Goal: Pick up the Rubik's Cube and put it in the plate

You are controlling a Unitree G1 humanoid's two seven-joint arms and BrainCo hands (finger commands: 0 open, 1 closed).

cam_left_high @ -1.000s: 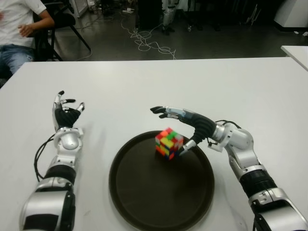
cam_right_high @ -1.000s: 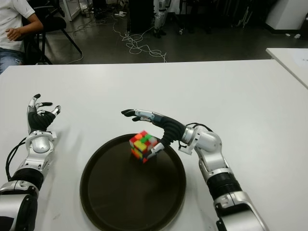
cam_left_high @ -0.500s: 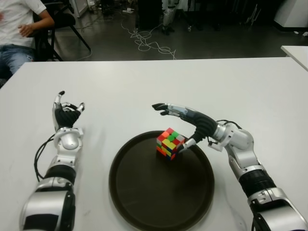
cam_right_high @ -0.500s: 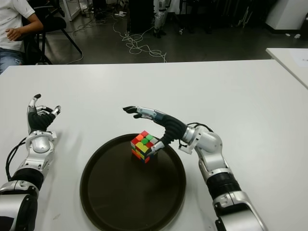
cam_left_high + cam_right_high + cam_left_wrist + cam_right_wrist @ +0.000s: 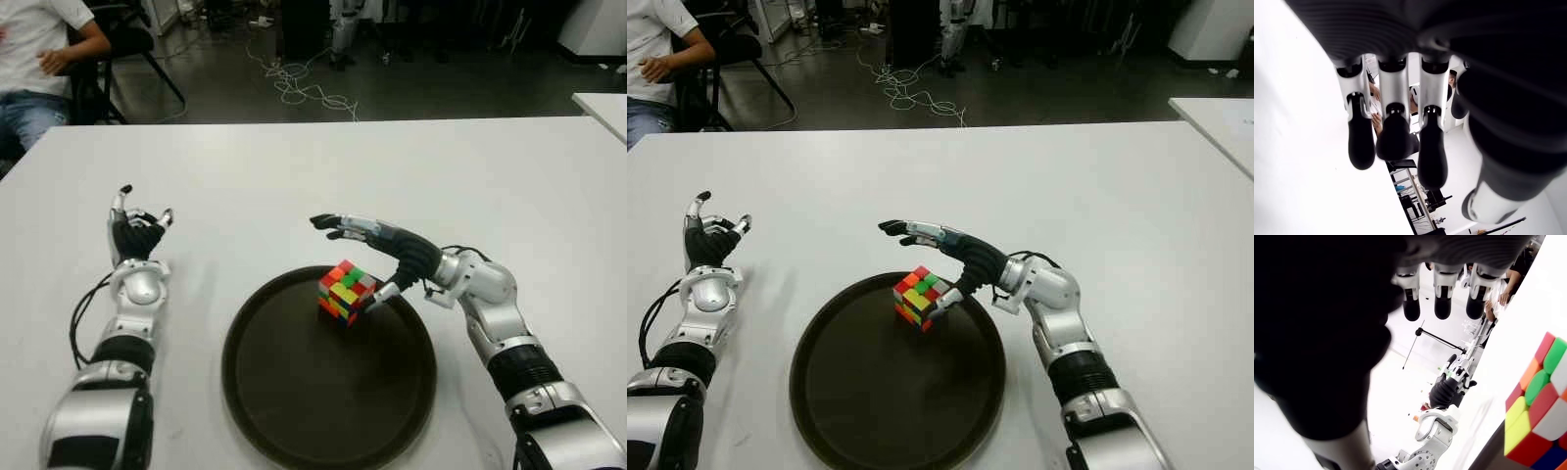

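Cube (image 5: 344,292) sits in the plate (image 5: 294,401); right hand (image 5: 377,257) spread wide beside it, left hand (image 5: 135,235) empty on counter (image 5: 294,176).

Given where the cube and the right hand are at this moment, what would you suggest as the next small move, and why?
Probably draw the right hand up and back toward the robot's right, clear of the plate. The Rubik's Cube already sits inside the plate near its far rim, and the fingers are spread above it, with only the thumb tip close beside it. The left hand shows idle left of the plate.
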